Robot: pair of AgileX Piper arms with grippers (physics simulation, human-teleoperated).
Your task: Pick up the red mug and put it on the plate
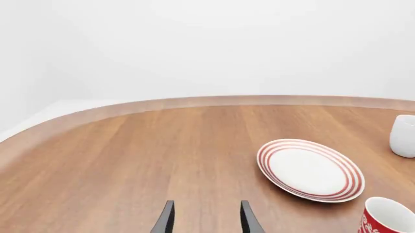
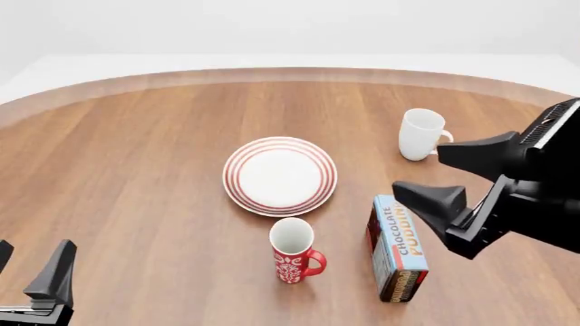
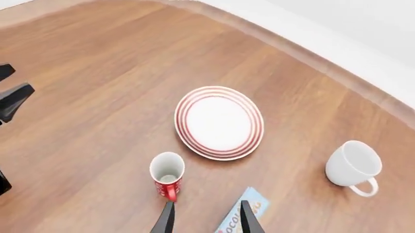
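Note:
The red mug [image 2: 293, 252] stands upright on the table just in front of the plate [image 2: 280, 175], handle to the right. It also shows in the right wrist view [image 3: 167, 175] and at the edge of the left wrist view [image 1: 387, 218]. The plate [image 3: 219, 123] [image 1: 310, 170] has nothing on it. My right gripper [image 2: 419, 171] is open and empty, raised to the right of the plate and mug. In its own view the right gripper [image 3: 204, 213] sits high to the right of the mug. My left gripper [image 2: 32, 265] [image 1: 204, 213] is open and empty, low at the near left, far from the mug.
A plain white mug [image 2: 422, 134] [image 3: 352, 165] [image 1: 403, 136] stands at the back right of the plate. A chocolate pudding box [image 2: 397, 248] [image 3: 243, 213] lies right of the red mug, below my right gripper. The round wooden table's far edge [image 2: 290, 73] curves behind.

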